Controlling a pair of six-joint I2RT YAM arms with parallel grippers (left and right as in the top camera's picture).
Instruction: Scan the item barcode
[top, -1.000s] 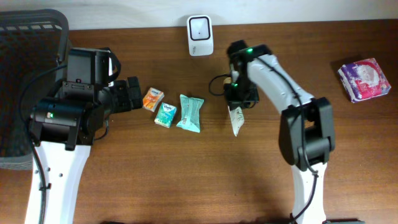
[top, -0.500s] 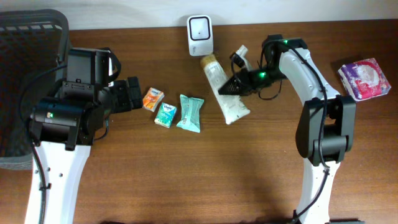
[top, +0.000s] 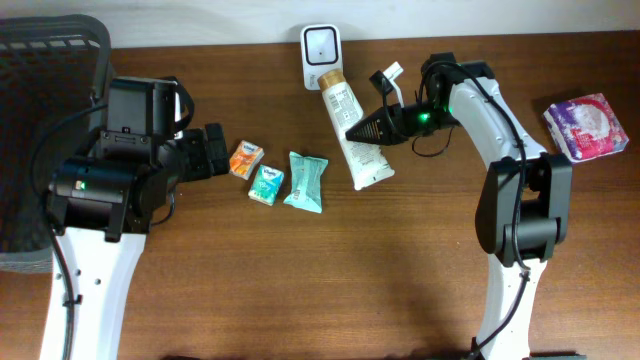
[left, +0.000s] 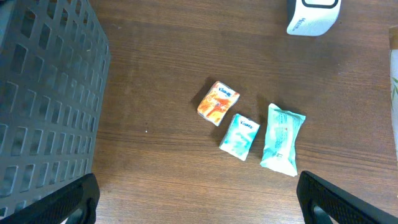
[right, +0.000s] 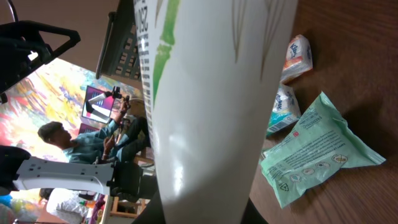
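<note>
the right arm rises from its base at the near edge of the table (top: 300, 290), folds at the elbow, and runs up toward the far edge, where the wrist turns so the right gripper (top: 372, 128) points left. its jaws are closed tight on the tube (top: 354, 140), gripping it at about mid-length. the tube hangs at a slant: its gold cap end is up and just below the scanner (top: 322, 57), and its crimped end angles down and to the right. in the right wrist view the tube's white body fills the middle of the frame, with a green stripe and black print along one edge; the fingers themselves barely show there. the left arm is bent near the basket (top: 40, 100), its wrist tilted steeply down and the left gripper (top: 213, 150) pointing right toward the orange pack (top: 246, 158). its jaws stand wide apart and hold nothing; in the left wrist view the two fingertips sit at the bottom corners with bare wood between them. beside the orange pack lie a small teal pack (top: 266, 184) and a green pouch (top: 305, 181), close together and well left of the tube. a purple pack (top: 586, 128) sits far right, apart from everything else.
</note>
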